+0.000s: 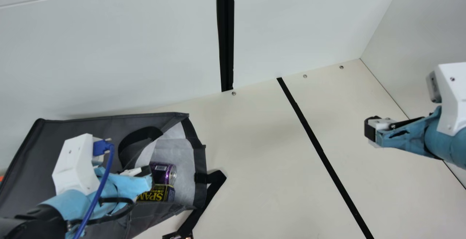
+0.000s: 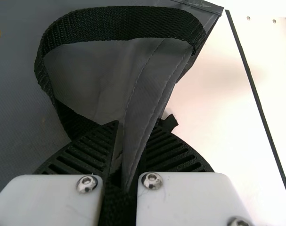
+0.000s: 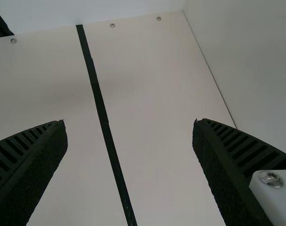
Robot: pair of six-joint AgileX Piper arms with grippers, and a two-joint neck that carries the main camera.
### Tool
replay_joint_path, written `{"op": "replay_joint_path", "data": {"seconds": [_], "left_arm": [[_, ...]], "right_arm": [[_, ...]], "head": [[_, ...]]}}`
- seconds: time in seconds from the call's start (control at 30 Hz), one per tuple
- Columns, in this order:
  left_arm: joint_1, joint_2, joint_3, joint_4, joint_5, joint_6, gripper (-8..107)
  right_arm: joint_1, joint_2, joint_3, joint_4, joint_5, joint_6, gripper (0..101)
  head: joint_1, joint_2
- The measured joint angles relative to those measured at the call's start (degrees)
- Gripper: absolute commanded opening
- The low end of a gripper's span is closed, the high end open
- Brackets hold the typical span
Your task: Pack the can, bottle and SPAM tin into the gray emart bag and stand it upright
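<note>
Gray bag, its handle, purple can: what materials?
Bag: matte synthetic fabric, probably coated; soft creases, stitched seams. Handle: black webbing, likely nylon or polyester; coarse weave shows. Can: metal, likely aluminum, glossy purple print; bare silvery end shines.

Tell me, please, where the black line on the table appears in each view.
Main view: line right of centre, slanting to the bottom edge.
Left wrist view: line along the right side.
Right wrist view: line left of centre.
Shared landmark: two screws near its far end.
</note>
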Motion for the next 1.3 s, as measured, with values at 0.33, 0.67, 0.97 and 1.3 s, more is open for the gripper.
{"op": "replay_joint_path", "data": {"seconds": [0.33, 0.67, 0.97, 1.3], "left_arm": [[0.00, 0.00, 0.00, 0.00, 0.00, 0.00, -8], [0.00, 0.00, 0.00, 0.00, 0.00, 0.00, -8], [0.00, 0.00, 0.00, 0.00, 0.00, 0.00, -8], [0.00, 0.00, 0.00, 0.00, 0.00, 0.00, -8]], "right_arm": [[-3.94, 3.26, 3.70, 9.21, -3.97, -10.34, 95], [-4.63, 6.87, 5.97, 15.71, -6.06, -18.68, 95], [-3.88, 9.96, 7.14, 18.94, -7.66, -23.08, 95], [-2.52, 12.92, 8.15, 22.70, -8.28, -27.72, 95]], "head": [[0.00, 0.00], [0.00, 0.09], [0.00, 0.09], [0.00, 0.09]]}}
